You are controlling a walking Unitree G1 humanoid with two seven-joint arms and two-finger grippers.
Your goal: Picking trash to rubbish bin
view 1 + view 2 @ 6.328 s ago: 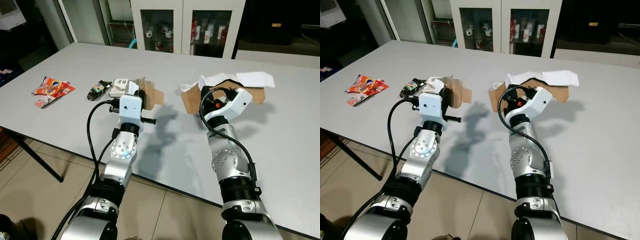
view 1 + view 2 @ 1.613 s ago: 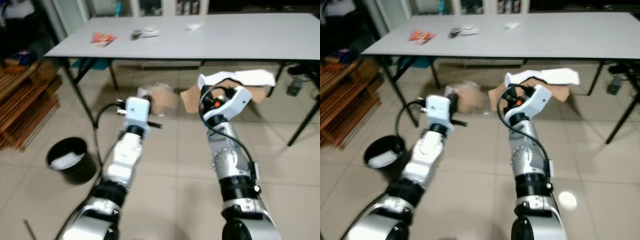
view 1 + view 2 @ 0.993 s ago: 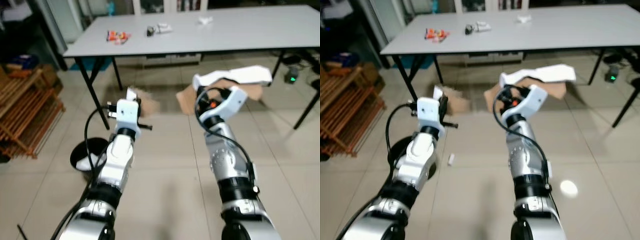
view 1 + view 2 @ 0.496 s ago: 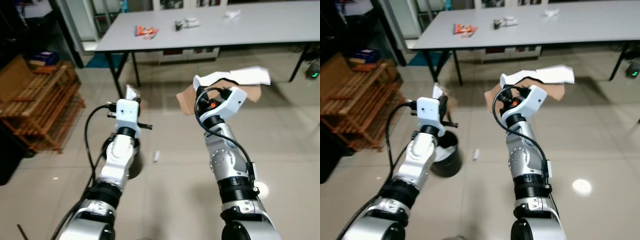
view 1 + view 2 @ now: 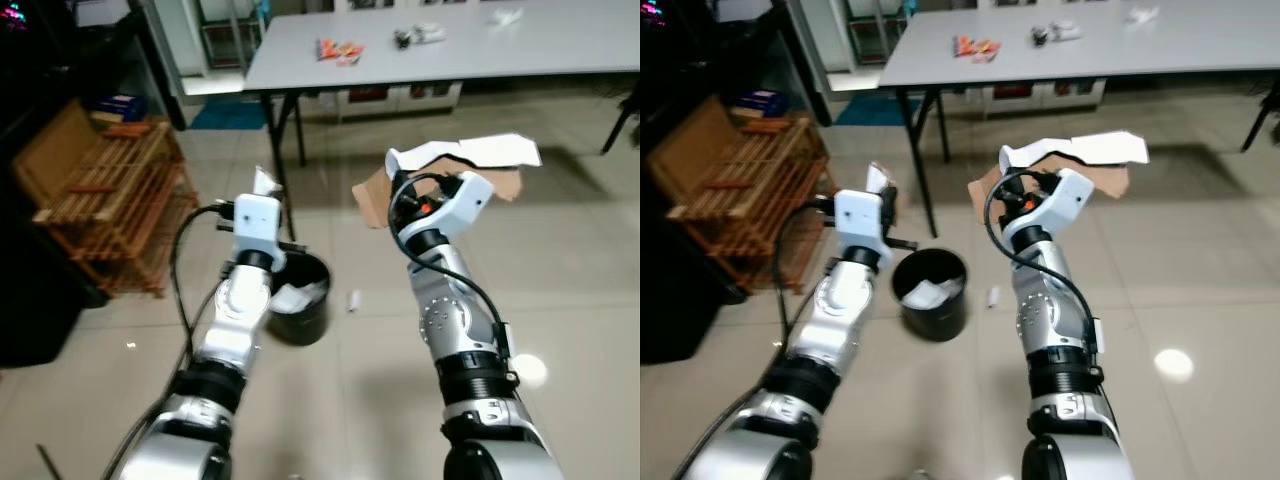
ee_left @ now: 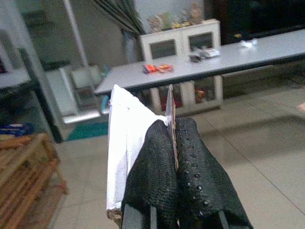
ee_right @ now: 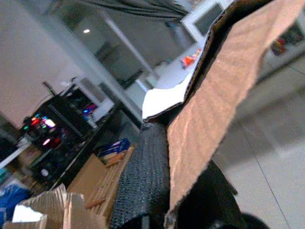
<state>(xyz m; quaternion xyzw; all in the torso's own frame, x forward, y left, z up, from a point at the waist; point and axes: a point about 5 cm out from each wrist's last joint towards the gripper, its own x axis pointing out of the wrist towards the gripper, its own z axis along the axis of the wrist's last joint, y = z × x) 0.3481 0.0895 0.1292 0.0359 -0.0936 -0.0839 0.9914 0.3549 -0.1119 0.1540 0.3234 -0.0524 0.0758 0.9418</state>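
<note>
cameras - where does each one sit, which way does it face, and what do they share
Eye views: head, looking down at both arms, the black bin and floor.
Left wrist view: along the left gripper, shut on a cardboard scrap, toward the grey table.
Right wrist view: along the right gripper, shut on a cardboard piece.
Shared: the table and its red wrapper.
</note>
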